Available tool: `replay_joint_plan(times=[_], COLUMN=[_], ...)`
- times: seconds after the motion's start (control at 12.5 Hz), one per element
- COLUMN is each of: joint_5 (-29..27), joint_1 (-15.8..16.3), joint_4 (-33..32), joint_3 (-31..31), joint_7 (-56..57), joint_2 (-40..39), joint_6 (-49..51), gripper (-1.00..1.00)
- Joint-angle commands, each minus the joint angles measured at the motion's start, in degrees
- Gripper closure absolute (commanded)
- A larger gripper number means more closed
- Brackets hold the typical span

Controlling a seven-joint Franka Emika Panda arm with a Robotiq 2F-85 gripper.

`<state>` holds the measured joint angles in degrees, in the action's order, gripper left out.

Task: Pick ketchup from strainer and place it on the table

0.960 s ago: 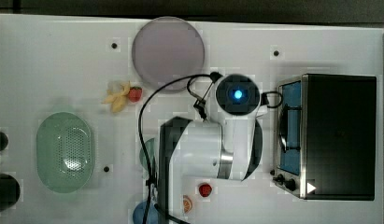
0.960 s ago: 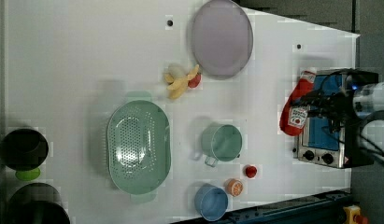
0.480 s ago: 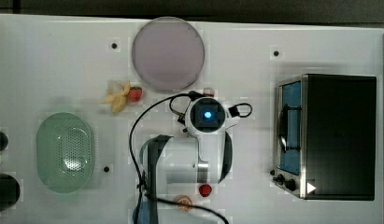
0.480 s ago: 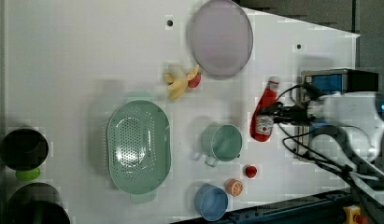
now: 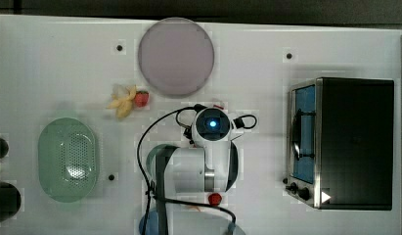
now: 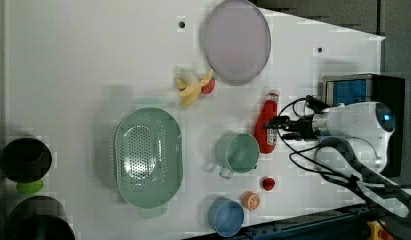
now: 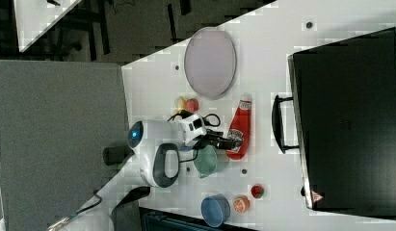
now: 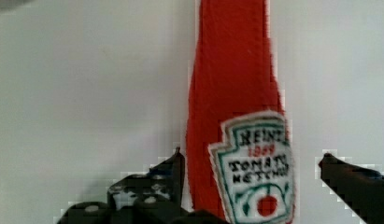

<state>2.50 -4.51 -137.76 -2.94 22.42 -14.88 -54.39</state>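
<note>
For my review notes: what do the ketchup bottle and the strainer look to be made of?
The ketchup bottle looks like soft red felt or plush cloth with a matte, slightly rough surface; its white label with dark lettering seems stitched on. The strainer appears to be pale green moulded plastic: a smooth, faintly translucent rim and a bottom pierced with even rows of small holes. The strainer shows no metallic shine, so plastic is likely, not certain.

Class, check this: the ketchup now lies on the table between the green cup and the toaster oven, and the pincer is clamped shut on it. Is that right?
Not quite. The ketchup does lie on the table between the green cup and the toaster oven, but the pincer is open, with a gap beside the bottle in the wrist view.
</note>
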Motion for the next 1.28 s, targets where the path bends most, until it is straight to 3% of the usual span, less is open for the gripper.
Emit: replay_joint_plan(times=[0.08, 0.48, 0.8, 0.96, 1.28], joint_5=[-1.16, -1.17, -1.3, -1.31, -1.28], joint_1=[0.17, 0.22, 0.23, 0.15, 0.15], joint_4=[6.77, 24.91, 39.36, 42.18, 41.94], joint_3=[0.04, -1.65, -2.59, -2.41, -2.36], joint_7=[-0.3, -19.19, -23.97, -23.96, -23.95], joint_2=[9.3, 15.22, 14.45, 14.45, 14.12], joint_6=[3.4, 32.63, 48.15, 50.72, 50.71], gripper=[-1.0, -1.0, -1.0, -1.0, -1.0])
